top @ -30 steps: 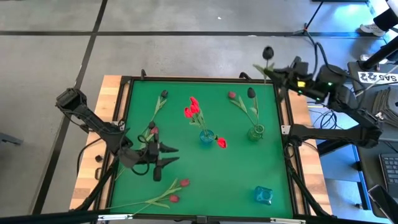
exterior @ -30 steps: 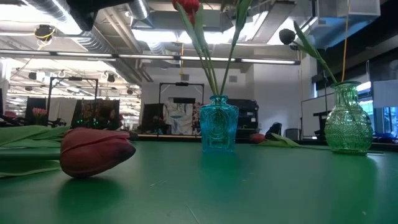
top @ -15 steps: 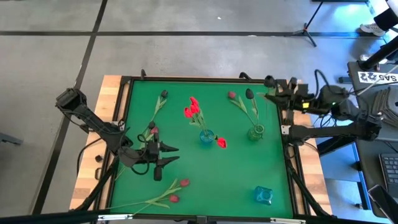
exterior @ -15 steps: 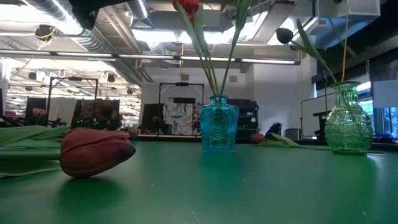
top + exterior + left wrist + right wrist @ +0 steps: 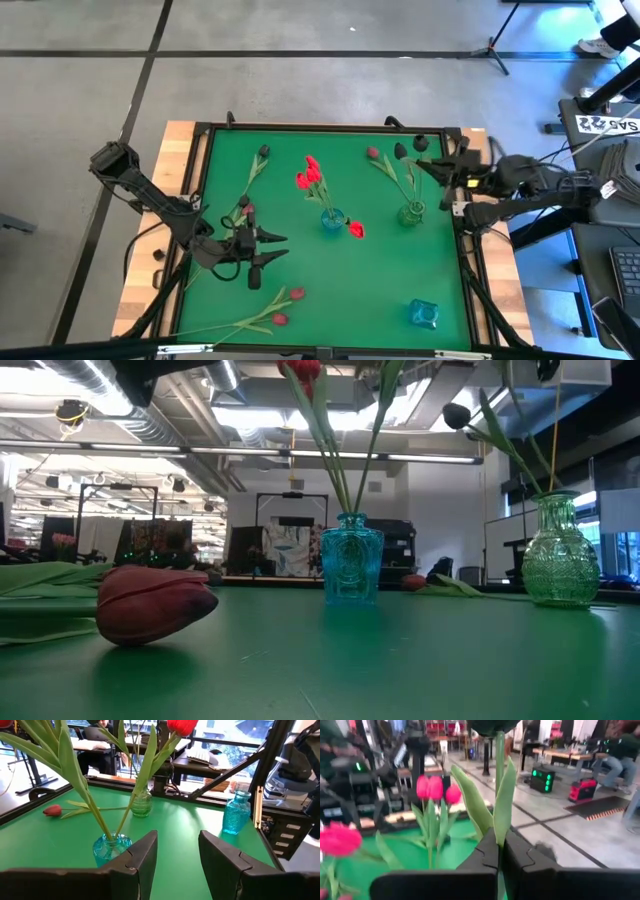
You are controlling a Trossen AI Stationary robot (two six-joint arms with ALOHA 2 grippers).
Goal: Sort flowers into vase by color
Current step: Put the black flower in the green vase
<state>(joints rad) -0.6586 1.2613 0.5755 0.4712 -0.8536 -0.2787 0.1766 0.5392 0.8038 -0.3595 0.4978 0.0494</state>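
My right gripper point(image 5: 447, 172) hovers by the table's right edge, just beyond the green glass vase point(image 5: 411, 211), shut on a dark maroon tulip point(image 5: 421, 143). The green vase point(image 5: 558, 555) holds another maroon tulip point(image 5: 400, 151). A blue vase point(image 5: 332, 220) in the middle holds red tulips point(image 5: 310, 175). A red tulip head point(image 5: 356, 229) leans out of it. Pink and dark tulips point(image 5: 283, 298) lie flat on the mat. My left gripper point(image 5: 265, 250) waits open over the table's left part, with the blue vase point(image 5: 111, 847) ahead of it. My right gripper pinches the maroon tulip's green stem point(image 5: 499, 827) between its two fingers, just below the leaves point(image 5: 482, 810). The tulip is lifted clear of the table. Its dark head point(image 5: 492, 725) stands up above the fingertips.
A second, small blue vase point(image 5: 424, 313) stands near the table's near right corner. A pink tulip point(image 5: 373, 153) lies beyond the green vase, and more tulips point(image 5: 245, 210) lie close to my left gripper. A black frame point(image 5: 460, 230) rims the green mat.
My right gripper has carried the maroon tulip from above the table's far right corner down and toward the near edge, ending close to the green vase. The tulip's head has come down beside the maroon head in that vase. The gripper has stayed shut on the stem.
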